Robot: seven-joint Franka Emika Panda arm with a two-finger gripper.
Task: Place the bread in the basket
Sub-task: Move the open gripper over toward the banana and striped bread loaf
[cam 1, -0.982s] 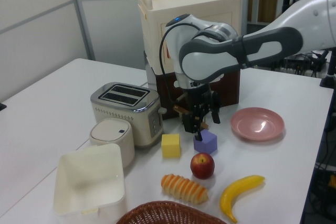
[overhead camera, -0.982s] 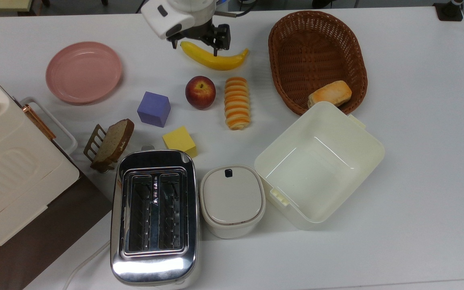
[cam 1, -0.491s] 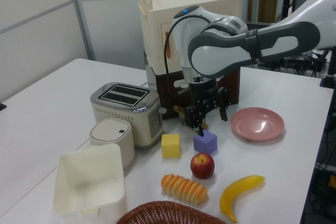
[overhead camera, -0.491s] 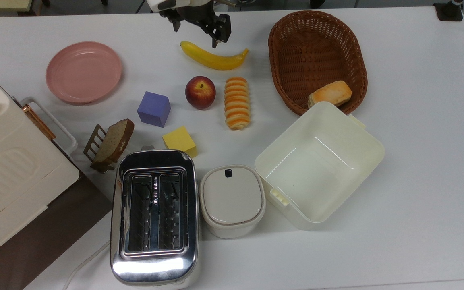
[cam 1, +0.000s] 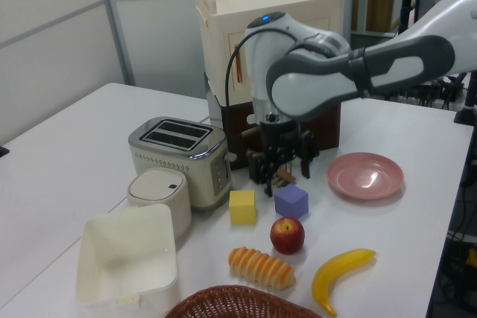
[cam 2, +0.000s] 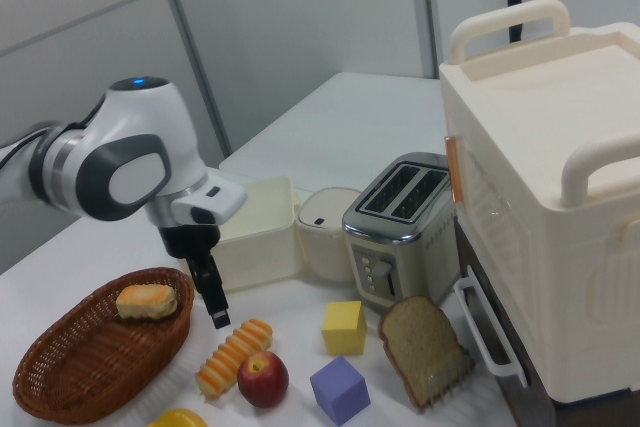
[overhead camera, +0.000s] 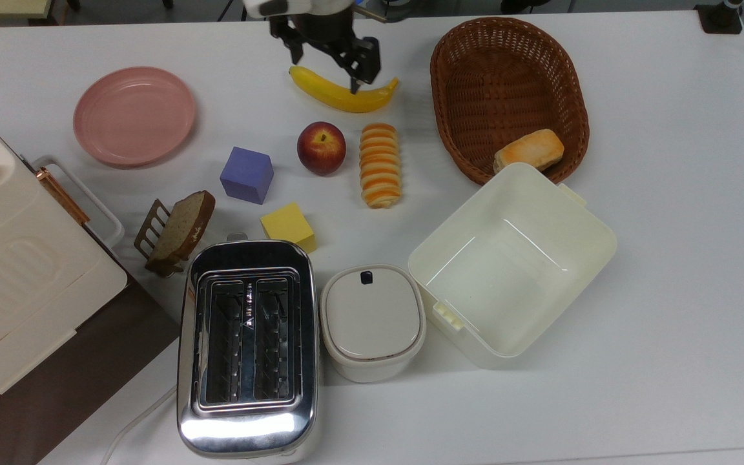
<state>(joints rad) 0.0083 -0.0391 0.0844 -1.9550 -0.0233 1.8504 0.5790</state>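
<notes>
A lab: robot arm [cam 1: 350, 72] over a white table [overhead camera: 669, 194], partition walls [cam 2: 300, 17] behind.

Bread [overhead camera: 380, 166] on the counter [overhead camera: 669, 258], between apple [overhead camera: 321, 148] and basket [overhead camera: 507, 97] in the top view.

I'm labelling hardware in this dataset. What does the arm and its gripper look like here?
The arm has glossy white rounded shells with dark grey bands at the joints, and a small blue light on top of one joint. A black cable loops along its wrist side in the left view. The gripper is black, with two slim dark fingers under a white housing.
</notes>
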